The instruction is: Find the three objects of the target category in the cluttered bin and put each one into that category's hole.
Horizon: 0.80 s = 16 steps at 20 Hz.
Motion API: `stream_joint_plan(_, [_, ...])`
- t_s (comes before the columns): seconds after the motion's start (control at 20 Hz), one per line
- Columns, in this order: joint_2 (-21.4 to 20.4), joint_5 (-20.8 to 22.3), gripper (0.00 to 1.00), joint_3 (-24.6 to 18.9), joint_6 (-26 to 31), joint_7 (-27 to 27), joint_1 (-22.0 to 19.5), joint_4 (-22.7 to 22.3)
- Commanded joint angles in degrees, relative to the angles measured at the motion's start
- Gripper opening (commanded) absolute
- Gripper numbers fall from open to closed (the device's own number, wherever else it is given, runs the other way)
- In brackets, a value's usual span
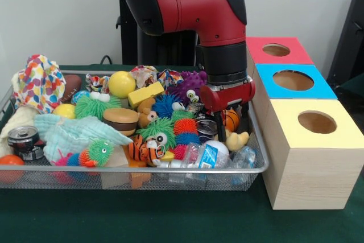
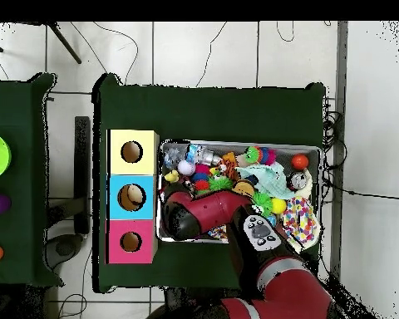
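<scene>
The wire-mesh bin [image 1: 170,169] is full of clutter. The orange striped tiger [image 1: 142,149] lies near its front rim. The tan dog [image 1: 147,113] sits mid-bin beside a yellow block. The yellow duck-like toy [image 1: 236,139] lies at the right end. My gripper [image 1: 219,132] reaches down into the clutter just left of the duck, between a small can and an orange basketball toy [image 1: 231,119]. The red-topped box's hole [image 1: 276,50] is at the back right, and it also shows in the overhead view [image 2: 130,242]. There the arm hides the gripper.
The blue-topped box [image 1: 293,79] and the yellow-topped box [image 1: 317,122] stand in a row against the bin's right side. A purple knobbly monster [image 1: 190,83], fuzzy balls [image 1: 162,129], plastic bottles [image 1: 210,155], a soda can [image 1: 23,138] and a spotted cloth [image 1: 38,83] fill the bin.
</scene>
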<state>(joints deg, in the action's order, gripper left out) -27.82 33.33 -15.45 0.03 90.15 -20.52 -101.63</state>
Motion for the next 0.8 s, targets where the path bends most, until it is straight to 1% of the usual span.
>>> stream_joint_plan(0.05, [6.1, 2.8, 1.00, -0.1, -6.6, 5.0, -0.4, 10.2])
stream_joint_plan(0.45, [7.5, 3.2, 1.00, -0.7, -5.7, 4.4, -1.0, 11.1])
stream_joint_plan(0.8, [8.5, 3.9, 1.00, 0.2, -5.8, 3.6, -0.5, 12.8])
